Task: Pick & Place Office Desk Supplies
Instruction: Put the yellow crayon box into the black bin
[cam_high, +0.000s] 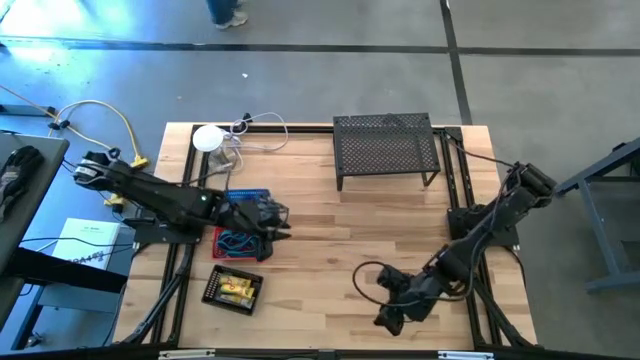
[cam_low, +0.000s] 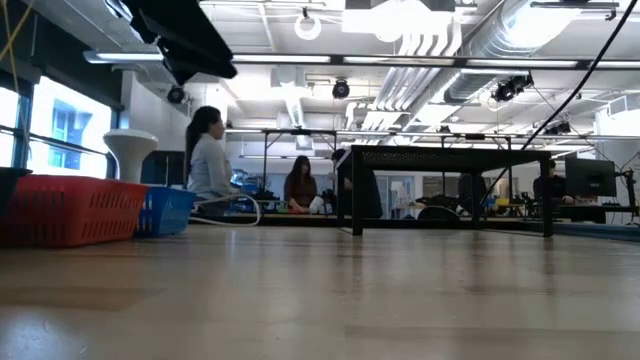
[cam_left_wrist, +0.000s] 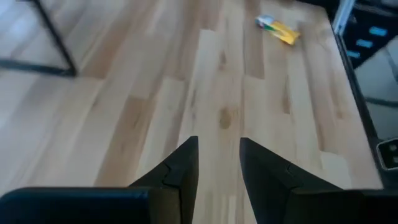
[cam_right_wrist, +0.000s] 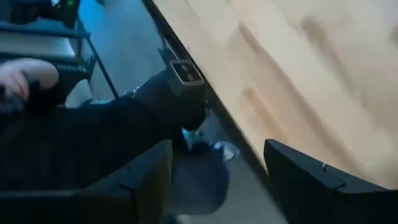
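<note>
- Since the left claw (cam_high: 275, 222) hovered just beside the red basket (cam_high: 237, 243), with its fingers (cam_left_wrist: 183, 168) set narrowly apart and nothing between them, the first risk was a grab that closed on air or snagged the tangled blue elastic loops (cam_high: 235, 240) heaped in that basket.
- A loop dragged up by one strand could have pulled its neighbours out over the red basket's rim and onto the desk (cam_high: 330, 250).
- One yellow-and-white tube (cam_left_wrist: 278, 29) lay loose on the bare boards, well apart from the red basket; its long axis ran slantwise across the plank grain, white end pointing away from the desk edge. A round tube would likely have rolled if nudged.
- More yellow tubes sat in the black tray (cam_high: 232, 288), just beside the red basket.
- The right claw (cam_high: 392, 305) was moving, wide and empty, well apart from the red basket, near the desk's edge.
</note>
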